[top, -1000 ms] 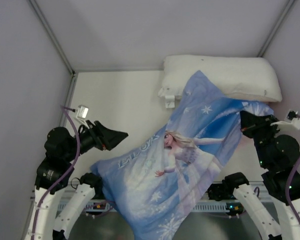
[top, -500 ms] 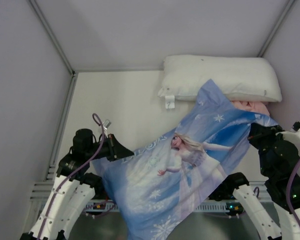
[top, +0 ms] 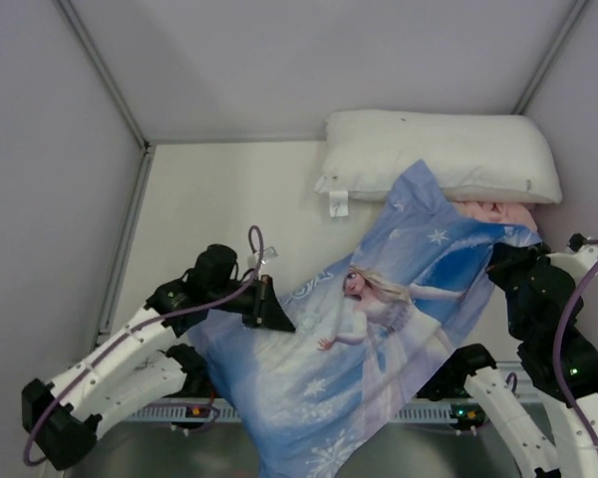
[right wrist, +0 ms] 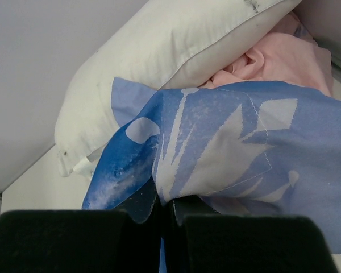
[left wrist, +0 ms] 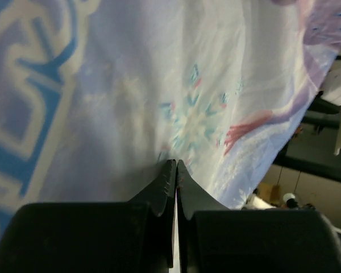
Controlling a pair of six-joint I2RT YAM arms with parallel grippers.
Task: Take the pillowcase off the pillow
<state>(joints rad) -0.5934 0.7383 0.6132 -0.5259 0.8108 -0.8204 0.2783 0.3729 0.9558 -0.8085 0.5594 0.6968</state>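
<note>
The pillowcase (top: 379, 329), light blue with a blonde princess and snowflakes, lies diagonally across the table and hangs over the near edge. It looks empty; the pillow is outside it. My left gripper (top: 284, 321) is shut, tips resting on the case's left part; in the left wrist view the closed tips (left wrist: 175, 163) touch the printed pillowcase (left wrist: 159, 85) and no fold shows between them. At the case's right edge my right gripper (top: 498, 261) is shut on it. The right wrist view shows a fold of the pillowcase (right wrist: 227, 148) pinched in the gripper (right wrist: 169, 199).
The white pillow (top: 448, 149) with a small corner tag (top: 338, 204) lies along the back wall. Pink fabric (top: 498, 212) is bunched beneath its right end, by the case's far end. Grey walls close in left, back and right. A metal rail (top: 419, 410) runs along the near edge.
My left gripper closed and swung down and right onto the pillowcase. The case's far end slid right and toward me, uncovering the pink fabric. My right gripper dropped slightly.
</note>
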